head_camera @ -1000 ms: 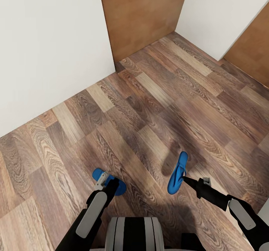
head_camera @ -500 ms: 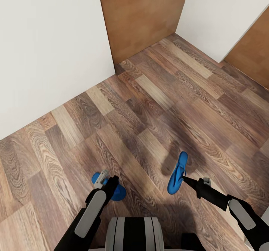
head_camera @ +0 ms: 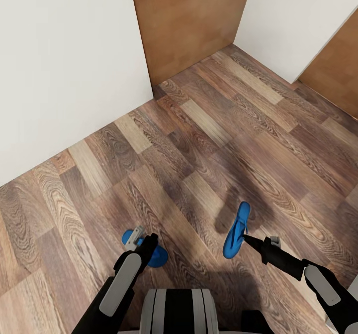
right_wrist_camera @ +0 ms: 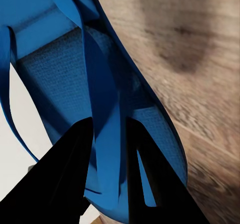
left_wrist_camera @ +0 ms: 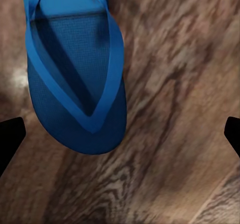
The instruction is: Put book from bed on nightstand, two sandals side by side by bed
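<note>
One blue sandal lies flat on the wood-plank floor just ahead of my base. My left gripper hovers over it, open, its fingertips wide apart on either side and not touching it. The other blue sandal hangs on edge above the floor, with my right gripper shut on its thong strap. The bed, the book and the nightstands are out of view.
A white wall stands close at the left, with a brown wooden door panel beyond its corner. Another white wall and a second brown panel are at the right. Open floor stretches ahead between them.
The whole head view shifted a little a second ago, and the floor sandal now sits slightly lower in it. Over the last half second nothing has moved.
</note>
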`<state>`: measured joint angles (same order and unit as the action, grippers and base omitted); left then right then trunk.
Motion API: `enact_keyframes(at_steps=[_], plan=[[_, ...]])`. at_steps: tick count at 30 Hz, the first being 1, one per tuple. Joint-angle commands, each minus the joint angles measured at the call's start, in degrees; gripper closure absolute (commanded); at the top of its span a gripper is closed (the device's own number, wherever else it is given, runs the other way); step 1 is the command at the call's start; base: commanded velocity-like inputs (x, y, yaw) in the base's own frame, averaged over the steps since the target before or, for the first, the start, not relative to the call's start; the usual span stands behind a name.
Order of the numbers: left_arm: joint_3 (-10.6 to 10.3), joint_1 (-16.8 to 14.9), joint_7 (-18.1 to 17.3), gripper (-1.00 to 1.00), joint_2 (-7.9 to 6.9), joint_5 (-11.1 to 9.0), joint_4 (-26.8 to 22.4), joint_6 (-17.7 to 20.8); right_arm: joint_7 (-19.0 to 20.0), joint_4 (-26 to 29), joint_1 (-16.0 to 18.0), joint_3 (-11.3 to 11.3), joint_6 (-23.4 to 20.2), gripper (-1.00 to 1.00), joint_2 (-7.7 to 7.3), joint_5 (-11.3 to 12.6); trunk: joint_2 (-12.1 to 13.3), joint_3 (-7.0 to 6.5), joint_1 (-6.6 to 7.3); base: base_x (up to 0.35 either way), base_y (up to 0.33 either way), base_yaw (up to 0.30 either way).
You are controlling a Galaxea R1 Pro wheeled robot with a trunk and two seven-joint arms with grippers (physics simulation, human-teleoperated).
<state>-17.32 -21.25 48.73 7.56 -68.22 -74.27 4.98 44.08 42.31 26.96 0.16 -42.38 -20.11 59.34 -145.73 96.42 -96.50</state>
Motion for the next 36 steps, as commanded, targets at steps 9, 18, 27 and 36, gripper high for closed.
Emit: enact_keyframes(at_steps=[9,18,27,36], plan=[[0.09,-0.02,0.39,-1.0,0.0,-0.15,-0.09,0.36,0.13,-0.03,0.02,0.02,-0.34,1.0,-0.02,0.33,-0.09,1.36,-0.15,0.0,0.0,0.0],[0.09,-0.02,0.4,-1.0,0.0,-0.16,-0.09,0.37,0.13,-0.03,0.02,0.02,-0.33,1.0,-0.02,0.34,-0.15,2.24,-0.25,0.0,0.0,0.0],[0.09,-0.02,0.4,-1.0,0.0,-0.16,-0.09,0.38,0.13,-0.03,0.02,0.02,-0.34,1.0,-0.02,0.33,-0.27,4.24,-0.48,0.0,0.0,0.0],[0.09,-0.02,0.4,-1.0,0.0,-0.16,-0.09,0.38,0.14,-0.03,0.02,0.02,-0.34,1.0,-0.02,0.32,-0.27,4.24,-0.48,0.0,0.0,0.0]])
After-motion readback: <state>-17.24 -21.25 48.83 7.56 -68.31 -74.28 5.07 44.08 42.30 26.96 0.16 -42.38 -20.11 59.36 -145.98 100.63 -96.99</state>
